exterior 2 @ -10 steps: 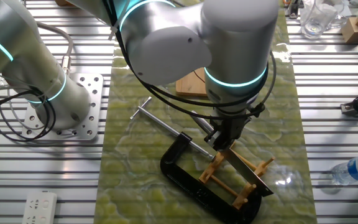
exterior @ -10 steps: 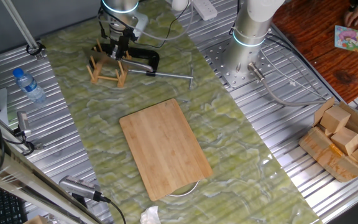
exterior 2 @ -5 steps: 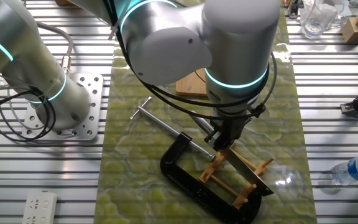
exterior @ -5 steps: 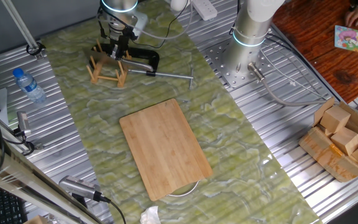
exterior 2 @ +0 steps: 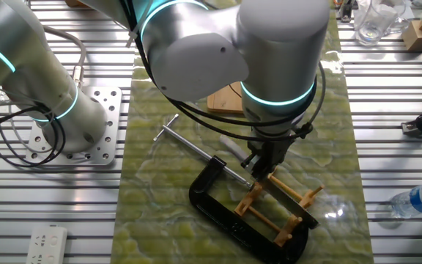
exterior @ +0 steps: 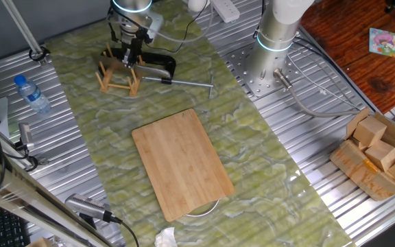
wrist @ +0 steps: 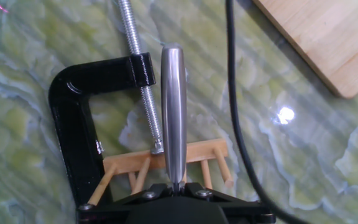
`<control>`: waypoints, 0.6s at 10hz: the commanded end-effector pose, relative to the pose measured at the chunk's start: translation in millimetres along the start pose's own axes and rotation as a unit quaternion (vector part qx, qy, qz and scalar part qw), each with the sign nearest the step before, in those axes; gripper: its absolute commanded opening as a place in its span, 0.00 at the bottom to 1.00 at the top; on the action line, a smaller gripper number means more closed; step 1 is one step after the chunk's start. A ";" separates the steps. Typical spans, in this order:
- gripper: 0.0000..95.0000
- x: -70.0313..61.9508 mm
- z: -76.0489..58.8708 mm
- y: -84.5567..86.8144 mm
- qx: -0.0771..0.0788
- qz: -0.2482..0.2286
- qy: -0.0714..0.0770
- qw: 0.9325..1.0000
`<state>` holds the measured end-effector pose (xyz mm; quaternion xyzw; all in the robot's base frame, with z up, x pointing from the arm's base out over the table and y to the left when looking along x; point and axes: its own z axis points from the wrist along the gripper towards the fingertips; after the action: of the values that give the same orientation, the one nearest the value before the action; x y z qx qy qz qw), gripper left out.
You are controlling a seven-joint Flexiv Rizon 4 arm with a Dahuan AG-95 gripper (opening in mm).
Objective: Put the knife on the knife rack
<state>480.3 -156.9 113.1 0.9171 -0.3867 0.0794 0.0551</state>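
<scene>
While my arm is reaching over the far end of the green mat (exterior: 252,171), my claw (exterior 2: 264,164) is hanging right above the knife rack (exterior 2: 275,211). In the hand view the silver handle of the knife (wrist: 172,109) is coming straight out from under my claw, so the knife is standing in the rack with its blade down between the pegs, and the handle is sticking out over the screw of the black clamp (wrist: 79,134). I cannot tell whether my fingers are pressing on the knife or are a little apart from it, because the black body of the claw is hiding them in every view.

From the other fixed view, the rack is sitting on the mat just beside the black clamp, inside its open C, and the long rod of the clamp is pointing away toward the arm base. The bamboo cutting board (exterior: 182,162) is lying flat in the middle of the mat, well apart from the rack. A water bottle (exterior: 31,94) is standing on the metal table (exterior: 321,199), off the mat, and some wooden blocks (exterior: 382,154) are sitting in a cardboard box at the other side.
</scene>
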 end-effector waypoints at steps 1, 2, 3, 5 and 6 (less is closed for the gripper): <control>0.20 0.1 0.0 -0.1 0.000 0.001 0.000 1.000; 0.20 0.1 0.0 -0.1 0.000 0.001 -0.001 1.000; 0.20 0.1 0.0 -0.1 0.001 0.003 -0.002 1.000; 0.20 -0.2 -5.5 0.3 -0.003 0.034 -0.022 0.999; 0.20 -0.9 -13.7 0.2 -0.013 0.079 -0.043 0.996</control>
<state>480.0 -155.2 122.2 0.9072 -0.4137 0.0626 0.0447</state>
